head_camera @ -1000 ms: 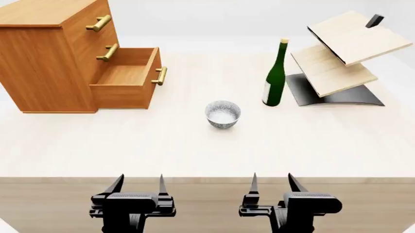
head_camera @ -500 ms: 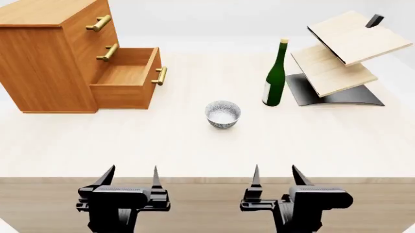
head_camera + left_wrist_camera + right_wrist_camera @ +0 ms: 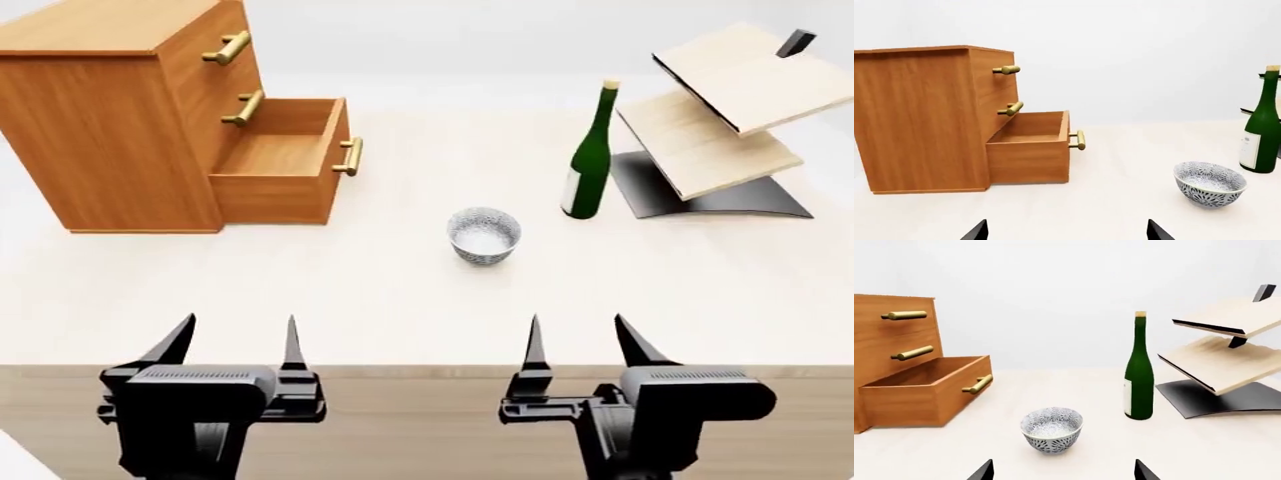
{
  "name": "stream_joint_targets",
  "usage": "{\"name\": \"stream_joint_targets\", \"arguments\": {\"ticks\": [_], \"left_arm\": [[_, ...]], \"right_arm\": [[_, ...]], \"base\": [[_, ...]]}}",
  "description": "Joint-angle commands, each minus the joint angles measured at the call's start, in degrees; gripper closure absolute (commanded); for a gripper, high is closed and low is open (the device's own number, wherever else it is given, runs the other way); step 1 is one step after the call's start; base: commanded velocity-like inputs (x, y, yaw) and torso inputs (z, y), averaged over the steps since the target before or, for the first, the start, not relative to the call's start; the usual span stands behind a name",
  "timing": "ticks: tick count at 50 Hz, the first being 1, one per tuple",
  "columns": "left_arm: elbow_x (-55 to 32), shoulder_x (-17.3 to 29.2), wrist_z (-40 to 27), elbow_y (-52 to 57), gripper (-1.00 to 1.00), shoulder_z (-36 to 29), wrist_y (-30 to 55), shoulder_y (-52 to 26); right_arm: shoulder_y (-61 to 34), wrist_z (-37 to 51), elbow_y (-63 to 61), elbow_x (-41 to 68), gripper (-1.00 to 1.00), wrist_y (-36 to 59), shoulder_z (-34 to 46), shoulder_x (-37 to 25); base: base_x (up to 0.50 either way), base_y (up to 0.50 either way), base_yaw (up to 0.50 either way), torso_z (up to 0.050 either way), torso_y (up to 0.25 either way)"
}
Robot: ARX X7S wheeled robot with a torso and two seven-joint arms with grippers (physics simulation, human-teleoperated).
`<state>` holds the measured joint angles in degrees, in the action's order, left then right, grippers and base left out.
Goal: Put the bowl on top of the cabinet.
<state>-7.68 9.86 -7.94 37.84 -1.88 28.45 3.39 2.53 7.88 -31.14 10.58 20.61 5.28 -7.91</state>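
The bowl (image 3: 483, 235) stands upright in the middle of the pale table, white with a dark leaf pattern; it also shows as the bowl (image 3: 1209, 183) and the bowl (image 3: 1051, 429). The cabinet (image 3: 120, 110), orange-brown with brass handles, stands at the back left with its bottom drawer (image 3: 280, 170) pulled out. My left gripper (image 3: 234, 340) hangs open over the table's near edge, far to the near left of the bowl. My right gripper (image 3: 581, 338) is open too, nearer to me than the bowl and a little to its right. Both hold nothing.
A green wine bottle (image 3: 590, 155) stands right of the bowl. Behind it at the back right is a pale slanted two-tier rack (image 3: 721, 120) on a dark base. The cabinet (image 3: 927, 120) and its open drawer (image 3: 1031, 150) fill one side of the left wrist view.
Both grippers have risen and spread apart in the head view, the left one going further left. The head view has shifted, so the scene sits slightly further right. The bowl has not moved on the table.
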Motion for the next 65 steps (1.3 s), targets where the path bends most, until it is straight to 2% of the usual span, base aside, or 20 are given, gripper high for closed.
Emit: {"name": "stream_joint_targets", "arguments": {"ticks": [1,50,55,65], "left_arm": [[-1.27,1.08,-0.88,5.99,-1.0,0.76,4.38,0.22],[-3.25,2.46,-2.51,6.33,-1.0,0.37,3.55,0.52],[-3.47,2.61,-2.67,6.33,-1.0,0.36,3.63,0.48],[-3.74,2.84,-2.99,6.4,-1.0,0.1,3.44,0.44]], "right_arm": [[0.18,0.65,-3.56,2.06,-1.0,2.17,-0.3,-0.7],[0.24,2.83,-3.0,3.28,-1.0,0.5,1.52,-2.47],[-0.33,4.28,-2.99,0.88,-1.0,0.12,2.51,-2.62],[0.1,3.73,-3.63,4.66,-1.0,-1.27,0.51,-2.54]], "base": [[0.0,0.5,0.0,0.0,0.0],[0.0,0.5,0.0,0.0,0.0],[0.0,0.05,0.0,0.0,0.0],[0.3,0.0,0.0,0.0,0.0]]}}
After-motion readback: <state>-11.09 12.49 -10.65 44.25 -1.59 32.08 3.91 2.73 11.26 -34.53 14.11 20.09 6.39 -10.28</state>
